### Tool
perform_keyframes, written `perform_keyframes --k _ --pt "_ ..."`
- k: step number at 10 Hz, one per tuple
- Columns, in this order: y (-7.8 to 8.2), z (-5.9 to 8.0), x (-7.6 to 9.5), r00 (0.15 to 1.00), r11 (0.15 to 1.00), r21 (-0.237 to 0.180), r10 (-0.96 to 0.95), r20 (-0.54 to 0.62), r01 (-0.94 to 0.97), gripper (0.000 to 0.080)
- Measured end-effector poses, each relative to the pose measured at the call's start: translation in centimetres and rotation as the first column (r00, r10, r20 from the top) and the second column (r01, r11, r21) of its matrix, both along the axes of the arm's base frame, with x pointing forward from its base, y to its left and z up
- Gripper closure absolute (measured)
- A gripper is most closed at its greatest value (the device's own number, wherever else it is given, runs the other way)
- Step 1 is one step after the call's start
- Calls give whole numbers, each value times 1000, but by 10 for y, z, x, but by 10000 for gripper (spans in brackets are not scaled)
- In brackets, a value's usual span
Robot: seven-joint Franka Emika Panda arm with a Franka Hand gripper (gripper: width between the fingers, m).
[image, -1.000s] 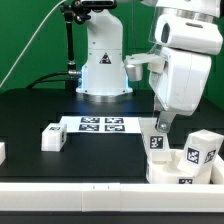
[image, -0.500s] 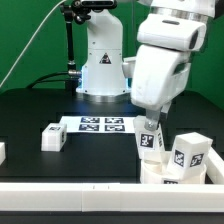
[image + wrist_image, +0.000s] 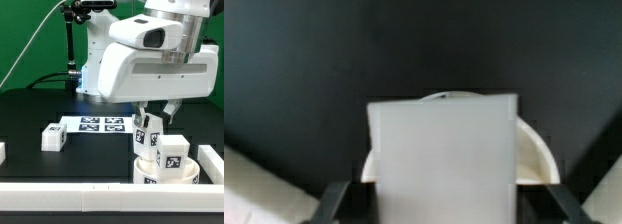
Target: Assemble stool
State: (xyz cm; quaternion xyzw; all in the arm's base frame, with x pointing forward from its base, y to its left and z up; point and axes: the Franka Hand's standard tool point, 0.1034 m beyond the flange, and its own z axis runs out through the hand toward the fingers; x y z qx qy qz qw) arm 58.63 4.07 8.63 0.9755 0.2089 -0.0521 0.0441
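Note:
My gripper (image 3: 150,120) is shut on an upright white stool leg (image 3: 148,134) with black-and-white tags. The leg stands over the round white seat (image 3: 146,172) at the exterior view's right. A second tagged leg (image 3: 172,156) stands on the seat just right of the held one. A third leg (image 3: 52,137) lies loose on the black table to the left. In the wrist view the held leg (image 3: 441,150) fills the middle between my dark fingers (image 3: 335,202), and the seat's curved rim (image 3: 541,150) shows behind it.
The marker board (image 3: 100,124) lies flat behind the loose leg, in front of the robot base (image 3: 100,70). A white rail (image 3: 90,190) runs along the table's front edge, and a white wall (image 3: 212,160) stands at the right. A small white piece (image 3: 2,152) sits at the left edge.
The wrist has turned and swung to the exterior view's left with the leg still gripped. The seat and the leg standing on it have shifted left too.

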Motion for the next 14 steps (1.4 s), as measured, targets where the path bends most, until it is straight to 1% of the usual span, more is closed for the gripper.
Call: perform_keyframes --k 2,5,6,7,8,10,11,13,14 --pt "1 0 0 982 982 -12 -186 22 187 463" --pt "2 0 0 942 943 -11 -333 37 333 463" --pt "-2 -1 -1 879 880 35 -475 38 474 463" --pt "-7 -2 -1 809 809 60 -587 33 584 463" --pt "-8 -2 -1 756 756 73 -654 27 651 463" --pt "-7 -2 -1 634 633 80 -773 22 770 463" --pt "-6 -2 -1 565 565 76 -825 26 822 463" --pt "-3 -2 -1 477 477 71 -879 29 876 463" --pt "-3 -2 -1 415 416 68 -909 31 907 463"
